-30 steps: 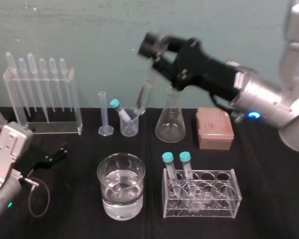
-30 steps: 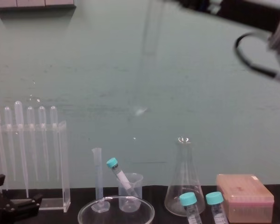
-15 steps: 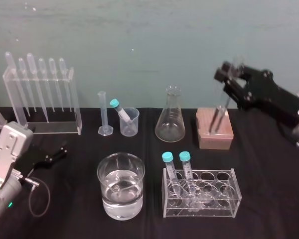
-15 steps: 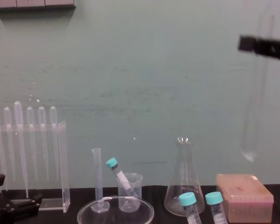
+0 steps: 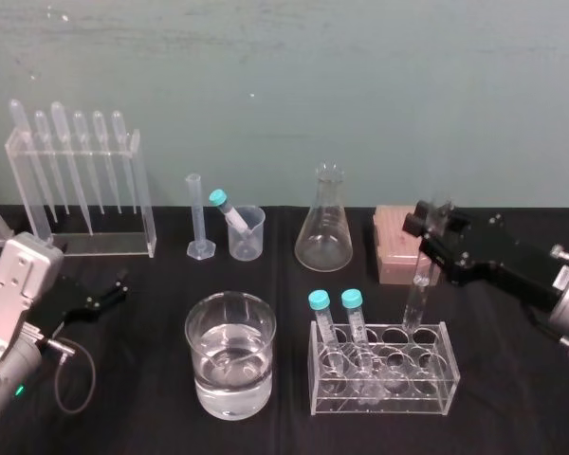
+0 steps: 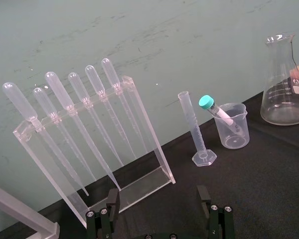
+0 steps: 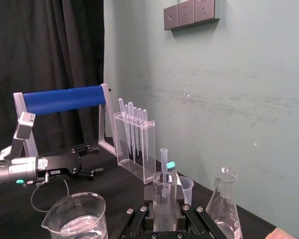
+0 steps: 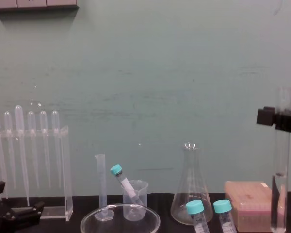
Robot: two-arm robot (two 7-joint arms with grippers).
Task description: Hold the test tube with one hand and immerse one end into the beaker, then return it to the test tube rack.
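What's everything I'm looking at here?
box: 1, orange-pink, back right
clear rack: 1, clear, front right
test tube: 1, clear, in right pincer, tip at clear rack
small beaker: 1, clear, back centre
capped tubes: 3, teal, two in clear rack, one in small beaker
large beaker: 1, clear, water inside, front centre
graduated cylinder: 1, clear, beside small beaker
conical flask: 1, clear, back centre
pipette stand: 1, clear, back left
left pincer: 1, black, open, front left
right pincer: 1, black, holding test tube
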